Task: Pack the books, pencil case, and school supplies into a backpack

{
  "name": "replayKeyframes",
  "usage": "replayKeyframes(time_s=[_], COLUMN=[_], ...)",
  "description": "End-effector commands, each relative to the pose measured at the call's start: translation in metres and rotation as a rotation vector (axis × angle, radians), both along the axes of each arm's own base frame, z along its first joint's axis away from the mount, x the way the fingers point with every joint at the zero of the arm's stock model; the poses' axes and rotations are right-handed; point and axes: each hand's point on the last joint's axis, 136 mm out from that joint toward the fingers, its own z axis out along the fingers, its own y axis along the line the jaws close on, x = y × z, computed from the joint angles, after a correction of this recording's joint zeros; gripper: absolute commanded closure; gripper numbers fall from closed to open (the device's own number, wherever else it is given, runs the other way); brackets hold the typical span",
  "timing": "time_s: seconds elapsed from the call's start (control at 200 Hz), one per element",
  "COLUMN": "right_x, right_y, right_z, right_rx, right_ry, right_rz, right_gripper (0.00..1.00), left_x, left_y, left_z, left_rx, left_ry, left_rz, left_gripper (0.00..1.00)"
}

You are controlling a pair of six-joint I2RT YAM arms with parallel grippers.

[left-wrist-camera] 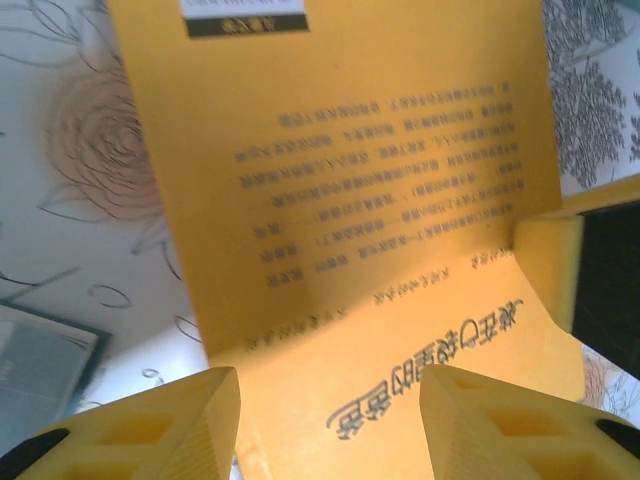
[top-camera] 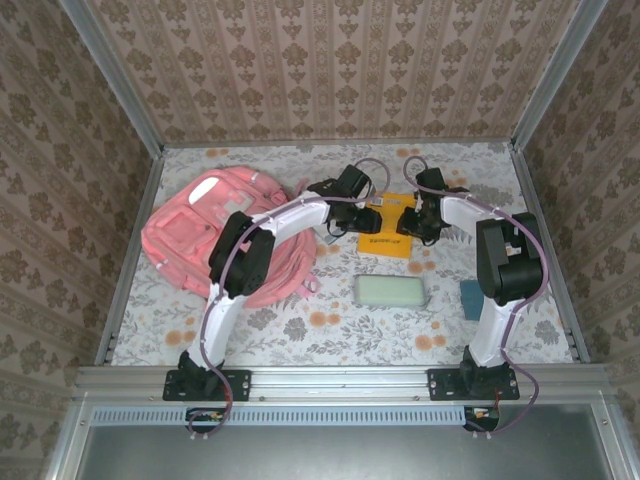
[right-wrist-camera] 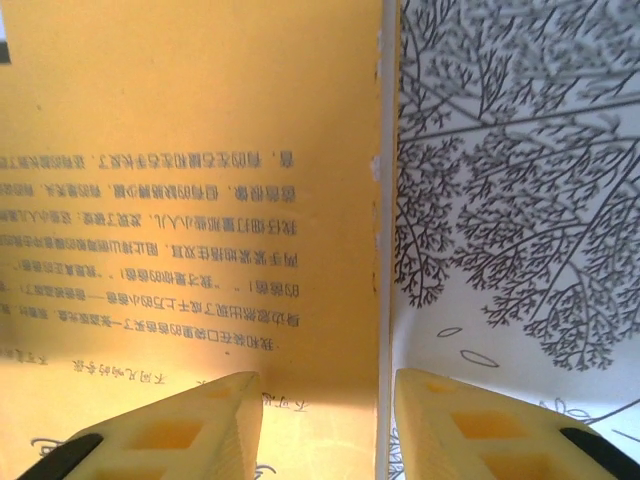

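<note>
A yellow-orange book (top-camera: 386, 243) lies flat on the floral table, right of the pink backpack (top-camera: 215, 238). My left gripper (top-camera: 376, 212) hangs over the book's far left part and my right gripper (top-camera: 414, 222) over its far right part. In the left wrist view the book (left-wrist-camera: 340, 200) spreads under the open left gripper (left-wrist-camera: 330, 385), and a right finger (left-wrist-camera: 545, 265) rests at its edge. The right gripper (right-wrist-camera: 325, 385) is open and straddles the right edge of the book (right-wrist-camera: 200, 180). The mint-green pencil case (top-camera: 390, 291) lies nearer me. A whitish-grey pad (left-wrist-camera: 40, 365) lies beside the book.
A small teal piece (top-camera: 470, 298) sits by the right arm's elbow. Metal frame posts and patterned walls close the table (top-camera: 330, 335) in on three sides. The backpack lies on its side at the left, under the left arm's forearm.
</note>
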Motion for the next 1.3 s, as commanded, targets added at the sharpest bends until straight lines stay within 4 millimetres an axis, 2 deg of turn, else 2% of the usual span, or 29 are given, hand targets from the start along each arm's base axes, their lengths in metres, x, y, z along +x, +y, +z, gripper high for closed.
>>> replayKeyframes(time_s=[0.0, 0.095, 0.255, 0.38, 0.47, 0.585, 0.705, 0.86, 0.93, 1.05, 1.19, 1.295], right_x=[0.013, 0.019, 0.023, 0.018, 0.008, 0.002, 0.002, 0.000, -0.001, -0.001, 0.006, 0.007], right_y=[-0.008, -0.007, -0.005, -0.006, -0.009, -0.007, -0.001, 0.008, 0.008, 0.010, 0.011, 0.011], right_z=[0.023, 0.021, 0.004, -0.009, -0.018, -0.023, -0.019, -0.018, -0.018, -0.014, -0.008, -0.005], right_rx=[-0.047, -0.048, -0.047, -0.054, -0.069, -0.068, -0.028, 0.027, 0.033, 0.047, 0.062, 0.064], right_ry=[-0.053, -0.053, -0.017, 0.016, 0.067, 0.086, 0.072, 0.076, 0.079, 0.074, 0.039, 0.033], right_rz=[-0.008, -0.009, -0.005, -0.004, -0.005, -0.001, 0.011, 0.010, 0.005, 0.003, -0.001, -0.002], right_gripper=[0.57, 0.57, 0.58, 0.59, 0.60, 0.63, 0.65, 0.66, 0.66, 0.66, 0.66, 0.66], left_x=[0.008, 0.011, 0.014, 0.011, 0.007, 0.000, -0.009, -0.019, -0.021, -0.021, -0.022, -0.024], left_y=[-0.001, -0.001, 0.001, 0.008, 0.010, 0.003, -0.027, -0.073, -0.083, -0.089, -0.089, -0.084], left_z=[-0.009, -0.015, -0.031, -0.045, -0.050, -0.051, -0.032, 0.030, 0.056, 0.086, 0.099, 0.081], left_rx=[0.000, 0.008, 0.054, 0.103, 0.124, 0.104, -0.088, -0.483, -0.605, -0.743, -0.801, -0.703], left_ry=[0.028, 0.044, 0.070, 0.100, 0.119, 0.138, 0.178, 0.247, 0.258, 0.255, 0.249, 0.239], left_rz=[0.041, 0.041, 0.053, 0.066, 0.068, 0.055, 0.003, -0.084, -0.119, -0.151, -0.180, -0.175], left_gripper=[0.48, 0.48, 0.47, 0.48, 0.47, 0.47, 0.48, 0.49, 0.49, 0.49, 0.50, 0.50])
